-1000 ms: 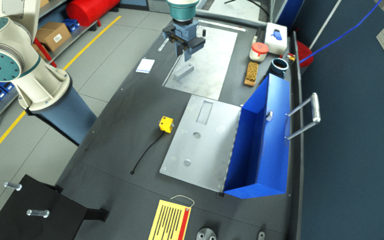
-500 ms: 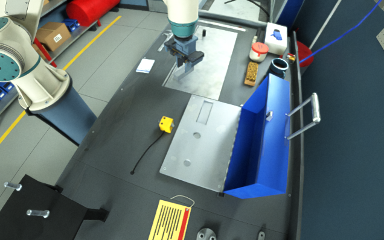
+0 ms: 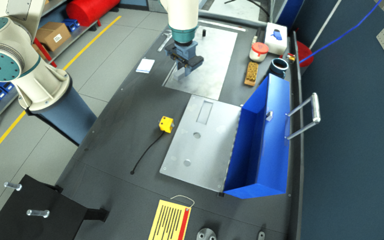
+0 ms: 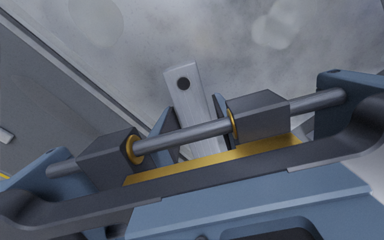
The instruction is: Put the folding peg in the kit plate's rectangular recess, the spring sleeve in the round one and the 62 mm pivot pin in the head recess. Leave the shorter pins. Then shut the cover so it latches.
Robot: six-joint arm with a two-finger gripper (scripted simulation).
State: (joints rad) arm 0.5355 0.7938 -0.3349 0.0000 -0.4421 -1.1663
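Observation:
My gripper point(image 3: 183, 71) is down over the folding peg point(image 3: 178, 75), a pale metal bar with a dark hole near one end, on the steel mat at the back of the bench. The gripper is open and holds nothing. In the wrist camera the peg point(image 4: 190, 105) lies between the fingers point(image 4: 194, 126). The kit plate point(image 3: 201, 139) lies nearer the front, with a rectangular recess point(image 3: 204, 112) and a round one point(image 3: 196, 135). Its blue cover point(image 3: 262, 138) stands open on the right. A small dark sleeve point(image 3: 204, 32) stands at the mat's far end. Two pins point(image 3: 38, 213) sit on a black tray at the left front.
The steel mat's left edge point(image 3: 169, 74) runs beside the peg. A yellow sensor block point(image 3: 166, 124) with a black cable lies left of the plate. A brush point(image 3: 251, 73), a jar point(image 3: 258, 51) and a dark mug point(image 3: 278, 67) stand behind the cover. A striped tag point(image 3: 171, 221) lies at the front.

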